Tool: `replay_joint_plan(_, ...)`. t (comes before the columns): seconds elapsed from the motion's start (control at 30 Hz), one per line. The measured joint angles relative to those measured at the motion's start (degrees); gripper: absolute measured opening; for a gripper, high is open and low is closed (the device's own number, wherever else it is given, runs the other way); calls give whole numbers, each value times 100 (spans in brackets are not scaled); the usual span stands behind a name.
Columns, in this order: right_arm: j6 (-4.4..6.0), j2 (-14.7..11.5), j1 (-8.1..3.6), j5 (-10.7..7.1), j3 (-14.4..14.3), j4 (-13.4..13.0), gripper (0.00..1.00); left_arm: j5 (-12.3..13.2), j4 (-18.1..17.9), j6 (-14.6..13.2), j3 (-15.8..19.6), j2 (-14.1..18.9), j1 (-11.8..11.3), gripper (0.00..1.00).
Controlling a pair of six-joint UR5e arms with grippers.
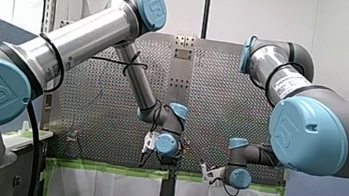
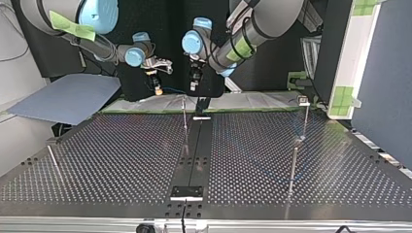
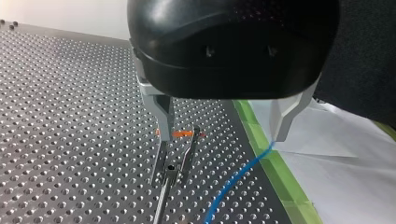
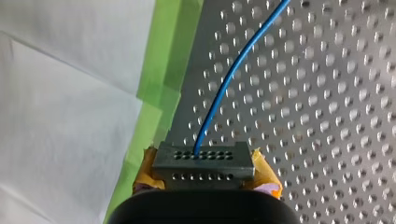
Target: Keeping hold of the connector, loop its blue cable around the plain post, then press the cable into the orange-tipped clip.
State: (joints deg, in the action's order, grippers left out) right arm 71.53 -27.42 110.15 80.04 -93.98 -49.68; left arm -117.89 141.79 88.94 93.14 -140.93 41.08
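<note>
My right gripper [image 4: 205, 171] is clamped on the grey connector [image 4: 204, 161], yellow pads [image 4: 266, 175] at both its ends, low at the table's taped edge. The blue cable [image 4: 224, 84] runs from it out over the holes. My left gripper [image 3: 222, 133] hangs with its fingers apart, the orange-tipped clip [image 3: 180, 144] just beyond one finger and the cable passing the other's tip. The connector is secured; looping and clipping both look undone. The perforated metal table [image 2: 121, 155] is edged with green tape [image 3: 275, 168] and white sheeting [image 3: 345, 186], with a blue-grey panel [image 2: 63, 99] at the top view's left.
</note>
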Motion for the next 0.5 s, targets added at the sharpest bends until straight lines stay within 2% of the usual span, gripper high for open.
replay_joint_plan(0.13, -198, -1, 85, -69, -57, 60, 0, -82, 31, -99, 0, 1, 71, 100)
replay_joint_plan(0.23, -357, -2, 137, -116, -191, -5, 0, -156, 61, -137, 0, 1, 114, 100)
replay_joint_plan(0.33, -427, -4, 162, -140, -348, -135, 0, -192, 96, -147, 21, 1, 141, 100)
replay_joint_plan(0.5, -456, -20, 183, -173, -592, -381, 0, -203, 110, -147, 116, 1, 134, 100)
